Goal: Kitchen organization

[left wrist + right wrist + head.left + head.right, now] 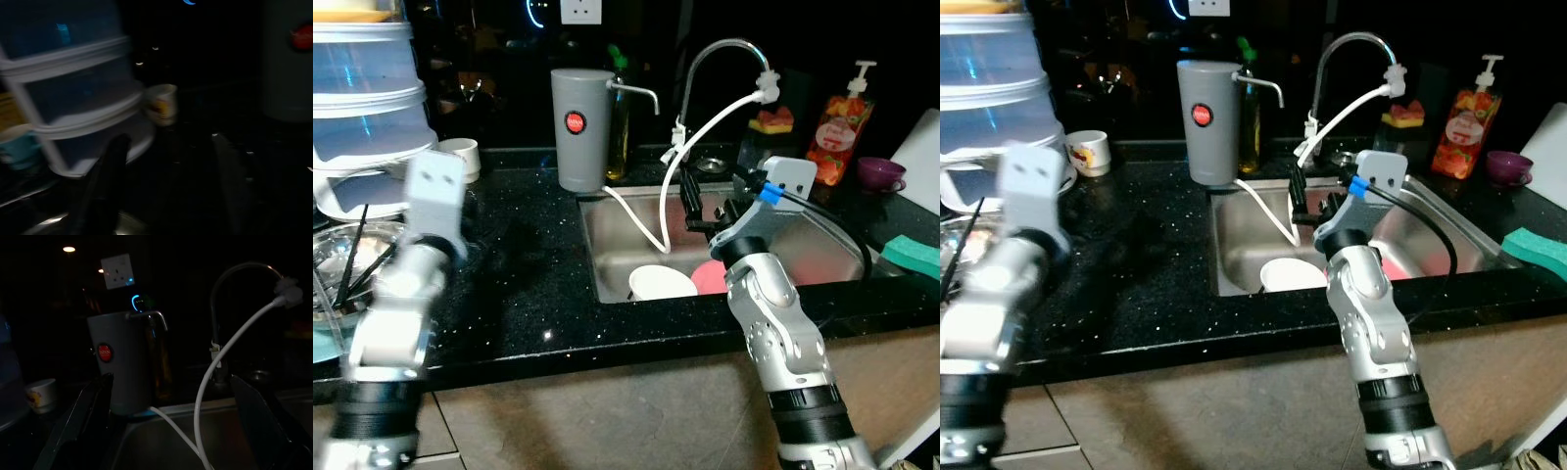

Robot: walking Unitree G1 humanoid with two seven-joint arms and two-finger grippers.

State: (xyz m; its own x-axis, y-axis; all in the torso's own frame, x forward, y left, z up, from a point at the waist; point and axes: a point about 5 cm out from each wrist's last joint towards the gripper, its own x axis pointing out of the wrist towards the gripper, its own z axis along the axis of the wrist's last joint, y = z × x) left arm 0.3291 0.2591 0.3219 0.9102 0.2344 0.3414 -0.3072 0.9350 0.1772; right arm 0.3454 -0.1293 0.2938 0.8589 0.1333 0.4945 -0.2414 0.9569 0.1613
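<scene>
My right gripper (700,208) hangs open over the steel sink (607,235), with nothing between its fingers (83,416). It points toward the grey water filter jug (124,362) and the tap (720,54). Down in the basin lie a white bowl (661,282) and a pink plate (710,277). A white hose (705,127) runs from the tap spout into the sink. My left arm (411,264) is blurred over the left counter, and its left gripper (367,269) sits by the dish rack (333,313). A small white cup (160,104) stands beside stacked clear containers (362,98).
A soap pump bottle (842,122), a purple bowl (881,174) and a green sponge (911,253) sit on the black counter (529,284) right of the sink. A yellow-red sponge (771,121) rests behind the tap. A green-topped bottle (619,108) stands behind the jug.
</scene>
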